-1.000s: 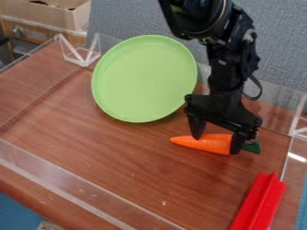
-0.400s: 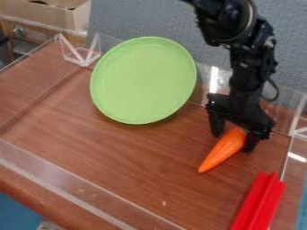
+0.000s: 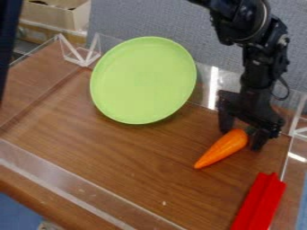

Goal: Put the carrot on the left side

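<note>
The carrot [image 3: 222, 149], small and orange, lies on the wooden table right of centre, its narrow tip toward the lower left and its thick end up by the gripper. My black gripper [image 3: 249, 128] points straight down at the carrot's thick end, fingers spread open and touching or straddling that end. The green stub top is hidden behind the fingers. Nothing is lifted.
A large green plate [image 3: 143, 77] stands left of the carrot, leaning against the back wall. Red flat bars [image 3: 260, 205] lie at the lower right corner. Clear plastic walls [image 3: 72, 184] border the wooden table.
The gripper has moved right and slightly away from the plate. The carrot has swung from lying level to lying diagonal, with its thick end pushed to the right.
</note>
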Robot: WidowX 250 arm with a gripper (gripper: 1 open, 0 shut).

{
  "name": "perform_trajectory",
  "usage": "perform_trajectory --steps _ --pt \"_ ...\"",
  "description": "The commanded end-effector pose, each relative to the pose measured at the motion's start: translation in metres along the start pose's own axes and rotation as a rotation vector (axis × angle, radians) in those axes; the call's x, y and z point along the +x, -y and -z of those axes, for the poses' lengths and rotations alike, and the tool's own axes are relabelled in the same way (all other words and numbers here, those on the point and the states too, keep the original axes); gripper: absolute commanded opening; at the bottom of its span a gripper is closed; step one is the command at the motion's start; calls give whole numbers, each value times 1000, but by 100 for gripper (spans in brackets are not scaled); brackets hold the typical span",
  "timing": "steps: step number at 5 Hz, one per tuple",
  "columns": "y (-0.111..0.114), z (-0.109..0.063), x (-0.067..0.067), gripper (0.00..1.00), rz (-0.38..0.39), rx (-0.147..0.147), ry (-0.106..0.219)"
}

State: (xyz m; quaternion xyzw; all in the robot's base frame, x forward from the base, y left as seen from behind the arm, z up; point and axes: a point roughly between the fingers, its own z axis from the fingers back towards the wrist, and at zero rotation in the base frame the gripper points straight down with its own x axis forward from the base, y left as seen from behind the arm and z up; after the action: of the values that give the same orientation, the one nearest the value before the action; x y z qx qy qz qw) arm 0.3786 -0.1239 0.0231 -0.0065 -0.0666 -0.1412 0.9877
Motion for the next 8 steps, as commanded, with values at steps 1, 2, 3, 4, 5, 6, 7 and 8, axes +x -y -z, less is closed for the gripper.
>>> perform_trajectory --steps 1,2,3,4,5,6,7,8 --pt "0 -4 2 0 54 20 23" --pt "-8 -10 1 0 78 37 36" --pt "-12 -15 14 0 85 61 44" --pt "-16 -18 26 0 87 81 58" --pt "-18 -16 34 0 88 92 71" --pt "-31 -11 30 0 38 103 74" --pt "-43 -9 25 0 -10 113 76" --pt "-48 -7 21 0 -57 122 77"
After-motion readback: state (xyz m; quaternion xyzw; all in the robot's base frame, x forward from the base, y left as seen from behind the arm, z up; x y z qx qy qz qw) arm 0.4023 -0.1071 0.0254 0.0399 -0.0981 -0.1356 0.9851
